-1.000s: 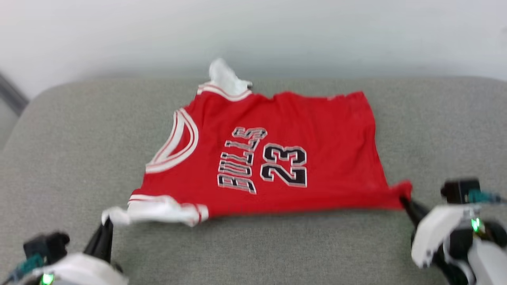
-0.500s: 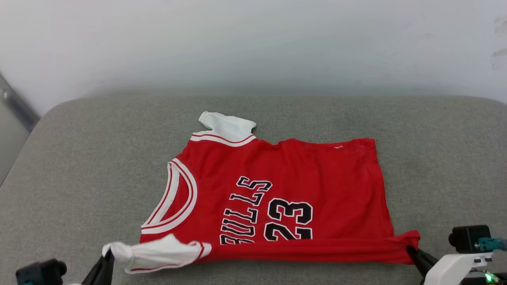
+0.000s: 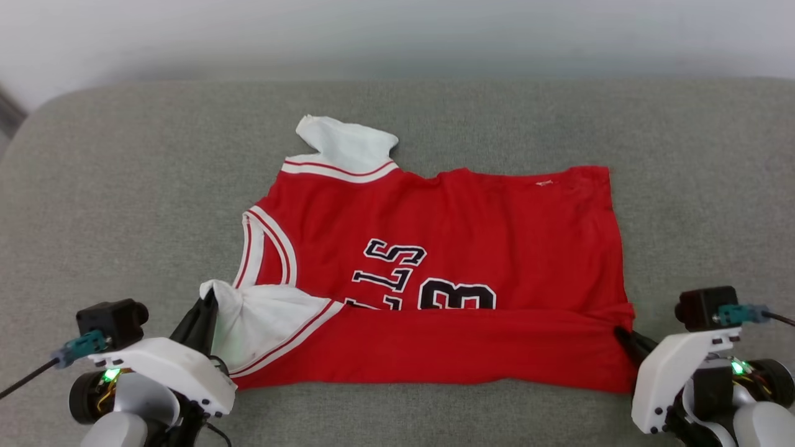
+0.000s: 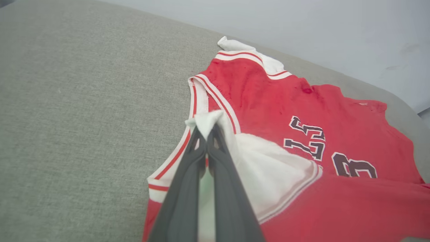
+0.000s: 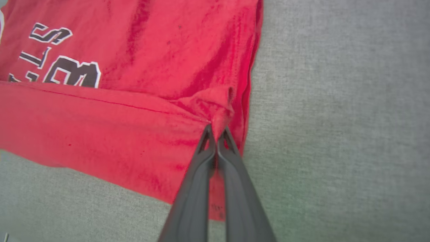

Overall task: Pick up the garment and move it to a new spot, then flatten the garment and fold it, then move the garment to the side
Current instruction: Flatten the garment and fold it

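The garment (image 3: 459, 230), a red jersey with white sleeves and a black number, lies on the grey cushion (image 3: 124, 186) with its collar to the left. Its near edge is turned over toward the back and covers the lower part of the lettering. My left gripper (image 3: 208, 304) is shut on the near white sleeve (image 4: 208, 121), held over the collar trim. My right gripper (image 3: 621, 332) is shut on the near red hem corner (image 5: 220, 119), low at the jersey's right edge. The far white sleeve (image 3: 341, 143) lies flat at the back.
A pale wall (image 3: 397, 31) runs behind the cushion's rounded back edge. Bare grey fabric surrounds the jersey on the left (image 4: 84, 101) and on the right (image 5: 336, 101).
Both grippers have carried the near edge of the jersey toward the back, folding it over the lettering. The head camera has also shifted.
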